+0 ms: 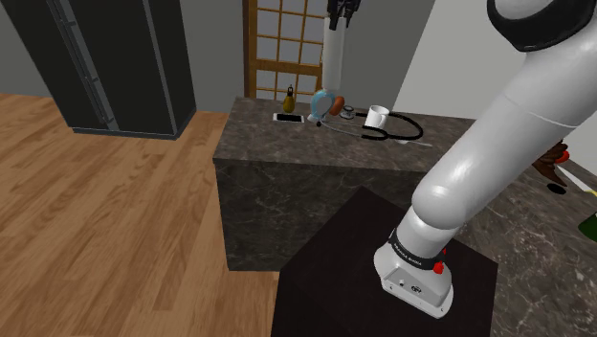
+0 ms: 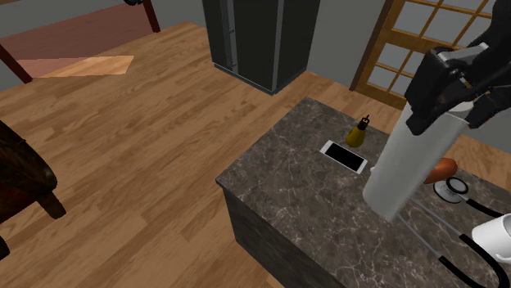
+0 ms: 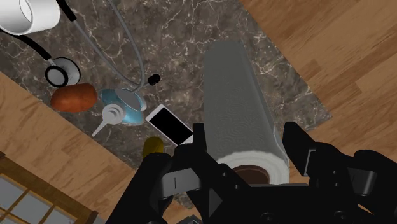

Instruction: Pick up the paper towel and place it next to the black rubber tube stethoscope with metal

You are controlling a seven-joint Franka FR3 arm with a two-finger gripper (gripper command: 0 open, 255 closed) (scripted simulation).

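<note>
My gripper [image 1: 342, 19] is shut on the top end of a pale grey paper towel roll [image 1: 333, 59], which hangs above the dark marble counter [image 1: 287, 146]. In the wrist view the fingers [image 3: 198, 147] clasp the roll [image 3: 236, 105] from both sides. The stethoscope lies beyond the roll towards the shoulder view's right, with its metal chest piece [image 1: 347, 111] and a black tube loop [image 1: 400, 127]. From the second exterior view the tilted roll [image 2: 409, 164] hangs under the gripper [image 2: 450, 102], beside the chest piece [image 2: 452, 188].
On the counter lie a white phone [image 3: 168, 124], a yellow bottle [image 3: 153, 146], a clear blue bottle with a white pump top, an orange-brown lump [image 3: 74, 98] and a white mug [image 3: 25, 14] by the stethoscope. Bare marble [image 2: 287, 180] lies towards the wooden floor.
</note>
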